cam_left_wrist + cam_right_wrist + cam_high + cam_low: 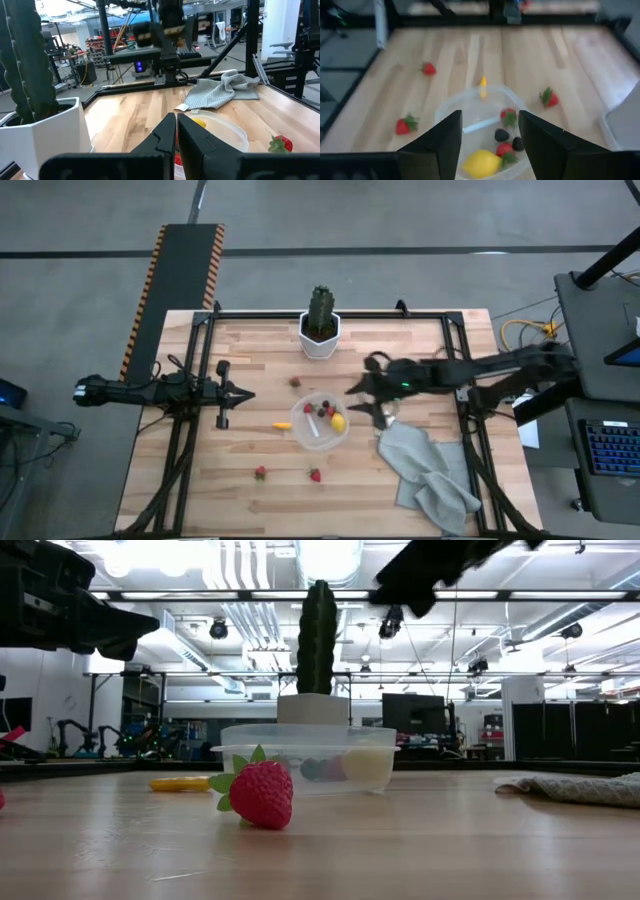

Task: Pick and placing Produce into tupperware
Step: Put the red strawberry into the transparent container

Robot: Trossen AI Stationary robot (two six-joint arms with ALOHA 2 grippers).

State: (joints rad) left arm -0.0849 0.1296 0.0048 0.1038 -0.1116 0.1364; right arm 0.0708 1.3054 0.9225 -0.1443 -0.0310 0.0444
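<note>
Right tool (487, 145) hangs above the near rim of the tupperware (320, 420), fingers spread apart with nothing between them; through the gap I see straight down into the container. I read this as the moment just after a drop-off, so the step in hand is drawing the right arm back from the container. Inside the tupperware: the lemon (481, 163), two strawberries and two dark berries (501, 134) (one white strip also lies in there, I cannot say what it is). Outside it, three strawberries are on the worktop (250, 350): one (295, 382) just beyond the container toward the cactus pot (319, 338), two (315, 475) well apart on its other side. A small yellow piece (283, 425) lies just beside the rim, on the left arm's side. My next move calls for drawing back to the right, away from the container, with the fingers open. Left tool (176, 131) is closed, empty, parked at the left edge of the worktop. The grey cloth (430, 470) lies under the right arm.
</note>
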